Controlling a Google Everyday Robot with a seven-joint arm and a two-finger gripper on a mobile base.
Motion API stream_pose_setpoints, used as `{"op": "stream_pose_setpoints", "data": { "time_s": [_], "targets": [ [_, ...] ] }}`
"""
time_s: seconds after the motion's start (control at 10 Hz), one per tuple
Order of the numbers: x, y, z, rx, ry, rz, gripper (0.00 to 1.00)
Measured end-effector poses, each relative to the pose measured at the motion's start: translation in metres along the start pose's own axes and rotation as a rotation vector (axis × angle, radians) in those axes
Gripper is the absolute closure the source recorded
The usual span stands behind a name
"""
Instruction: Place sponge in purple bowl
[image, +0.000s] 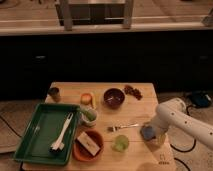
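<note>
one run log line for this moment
gripper: low at table right edge | sponge: under gripper, not held | purple bowl: no sponge inside | task: not done
</note>
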Motion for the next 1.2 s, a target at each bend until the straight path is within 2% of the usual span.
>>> {"op": "stream_pose_setpoints", "data": {
  "time_s": [0.5,0.7,1.2],
  "targets": [
    [0.002,-0.004,-0.002,-0.013,0.009,0.001,0.85],
    [0.003,-0.008,-0.007,-0.013,0.015,-0.006,1.0],
    [0.01,-0.018,-0.041,0.027,0.03,-0.042,1.0]
  ]
}}
